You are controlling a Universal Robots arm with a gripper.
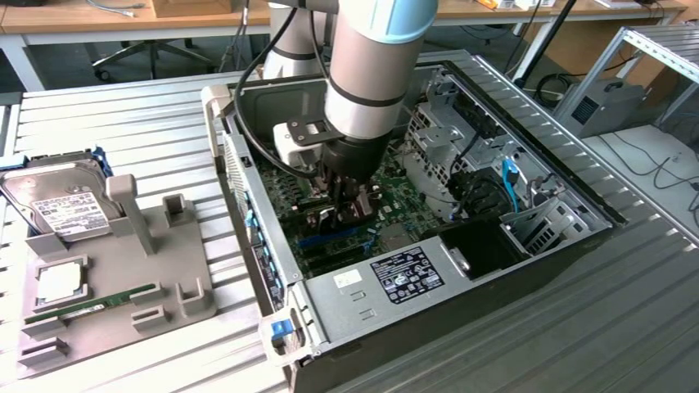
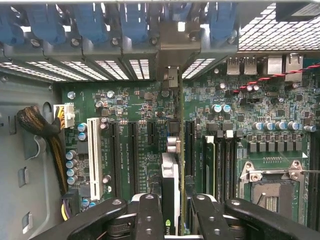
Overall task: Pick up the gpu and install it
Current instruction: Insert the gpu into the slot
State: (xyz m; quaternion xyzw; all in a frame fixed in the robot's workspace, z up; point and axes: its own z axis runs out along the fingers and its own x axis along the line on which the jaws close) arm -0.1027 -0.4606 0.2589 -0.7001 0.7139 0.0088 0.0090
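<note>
gpu in gripper, inside pc case

gripper (image 2: 175,209) is clenched on the gpu (image 2: 170,187), fingers (image 2: 150,215) on either face. the card stands on edge over the motherboard (image 2: 135,107), among the long slots, one end toward the case (image 1: 480,274) rear wall. the hard drive (image 1: 60,205) sits on the grey holder (image 1: 164,270) near the worktop's left edge in the exterior view.

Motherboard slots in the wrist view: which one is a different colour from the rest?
The long white slot, beside the braided cable bundle; the slots next to it are black.
</note>
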